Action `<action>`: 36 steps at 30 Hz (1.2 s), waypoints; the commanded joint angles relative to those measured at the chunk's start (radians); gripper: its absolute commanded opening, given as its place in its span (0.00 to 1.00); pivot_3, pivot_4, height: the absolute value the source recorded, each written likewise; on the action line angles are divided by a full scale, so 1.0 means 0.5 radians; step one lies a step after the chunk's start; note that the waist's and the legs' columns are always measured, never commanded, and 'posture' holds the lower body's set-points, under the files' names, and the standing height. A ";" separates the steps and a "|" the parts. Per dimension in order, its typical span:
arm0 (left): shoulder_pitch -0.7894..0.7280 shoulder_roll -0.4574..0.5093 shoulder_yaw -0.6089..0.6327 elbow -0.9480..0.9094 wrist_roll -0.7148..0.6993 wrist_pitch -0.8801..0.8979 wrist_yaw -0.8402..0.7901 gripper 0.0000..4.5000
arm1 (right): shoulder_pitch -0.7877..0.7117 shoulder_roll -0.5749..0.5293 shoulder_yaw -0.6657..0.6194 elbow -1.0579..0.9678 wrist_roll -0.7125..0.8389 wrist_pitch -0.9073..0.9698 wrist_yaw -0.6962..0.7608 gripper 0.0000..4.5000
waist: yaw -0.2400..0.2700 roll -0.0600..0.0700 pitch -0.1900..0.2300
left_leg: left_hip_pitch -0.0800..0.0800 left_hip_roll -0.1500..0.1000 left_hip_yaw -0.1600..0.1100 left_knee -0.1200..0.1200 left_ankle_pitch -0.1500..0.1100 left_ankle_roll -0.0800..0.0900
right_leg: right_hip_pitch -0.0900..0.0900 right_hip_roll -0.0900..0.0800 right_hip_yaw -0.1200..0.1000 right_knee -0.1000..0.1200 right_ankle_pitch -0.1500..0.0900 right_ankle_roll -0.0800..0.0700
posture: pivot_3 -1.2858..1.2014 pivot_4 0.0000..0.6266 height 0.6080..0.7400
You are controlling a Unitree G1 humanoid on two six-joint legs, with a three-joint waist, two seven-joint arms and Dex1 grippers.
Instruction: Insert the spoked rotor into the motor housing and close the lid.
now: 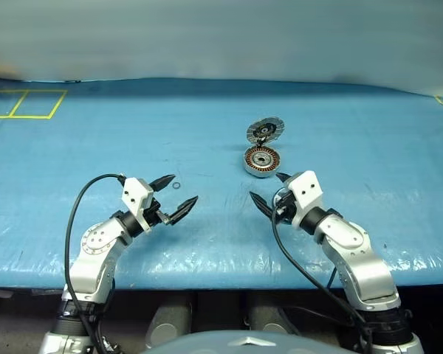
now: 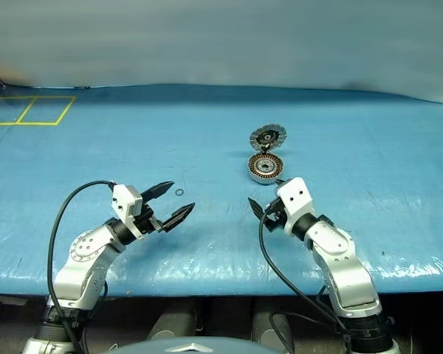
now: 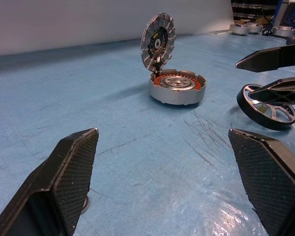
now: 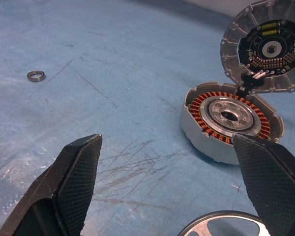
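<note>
The motor housing (image 1: 262, 161) sits on the blue table with its copper windings and silver hub (image 4: 231, 115) showing. Its lid (image 1: 265, 131) stands up open at the far rim, ribbed face with dark centre (image 4: 268, 49) turned toward me. The spoked rotor (image 3: 268, 105) lies tilted on the table just on my side of the housing, directly below my right gripper (image 1: 266, 186), which hovers open and empty over it. My left gripper (image 1: 183, 189) is open and empty too, well to the left of the housing.
A tiny dark ring (image 1: 177, 186) lies on the table close to the left gripper's fingertips. Yellow tape lines (image 1: 29, 103) mark the far left corner. The table's front edge (image 1: 221, 284) runs just below both arms.
</note>
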 commanded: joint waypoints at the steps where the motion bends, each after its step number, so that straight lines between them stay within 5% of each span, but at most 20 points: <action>1: 0.003 -0.008 0.003 -0.092 -0.009 -0.007 0.012 1.00 | -0.025 -0.014 -0.037 -0.063 0.020 0.001 -0.003 0.99 | 0.000 0.000 0.000 | 0.000 0.000 0.000 0.000 0.000 0.000 | 0.000 0.000 0.000 0.000 0.000 0.000 | 0.52 0.24 1.00; 36: 0.007 -0.006 0.009 -0.066 -0.013 -0.032 -0.001 1.00 | -0.054 -0.038 0.014 -0.043 -0.002 0.069 0.010 0.99 | -0.002 0.000 0.000 | 0.000 0.000 0.002 0.000 0.000 0.000 | -0.001 0.000 0.001 0.000 0.000 0.000 | 0.52 0.24 1.00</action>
